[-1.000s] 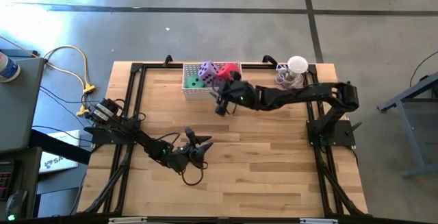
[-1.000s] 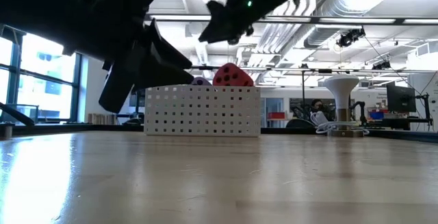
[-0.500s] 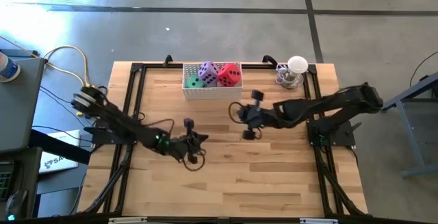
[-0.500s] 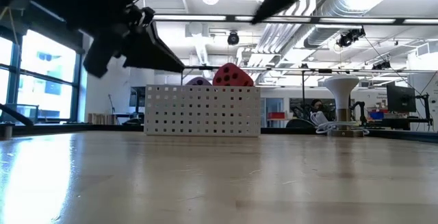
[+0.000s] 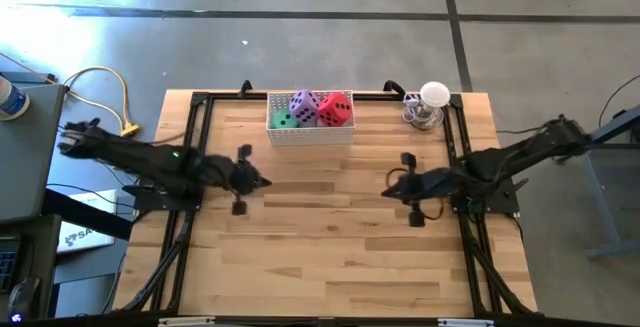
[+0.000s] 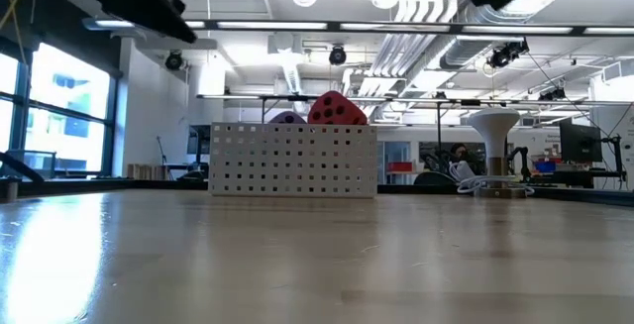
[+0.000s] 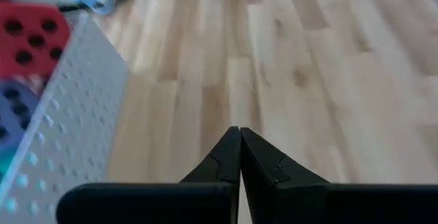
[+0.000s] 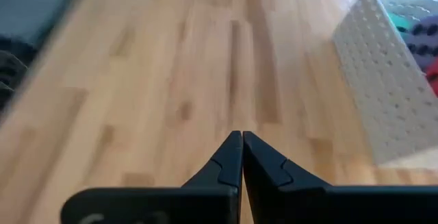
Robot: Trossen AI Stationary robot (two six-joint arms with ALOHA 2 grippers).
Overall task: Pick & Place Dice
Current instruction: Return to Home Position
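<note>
Wood-plank tabletop. Mid-left: left hand raised off it, fingers clenched tip to tip, holding nothing. Upper ctr: white basket w/ green die, purple die & red die inside. Mid-right: right hand, likewise clenched, nothing held, well apart from basket.

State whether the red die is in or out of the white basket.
Inside. From above, the red die lies within the white basket, beside the purple die; the low view shows its top above the rim.
</note>
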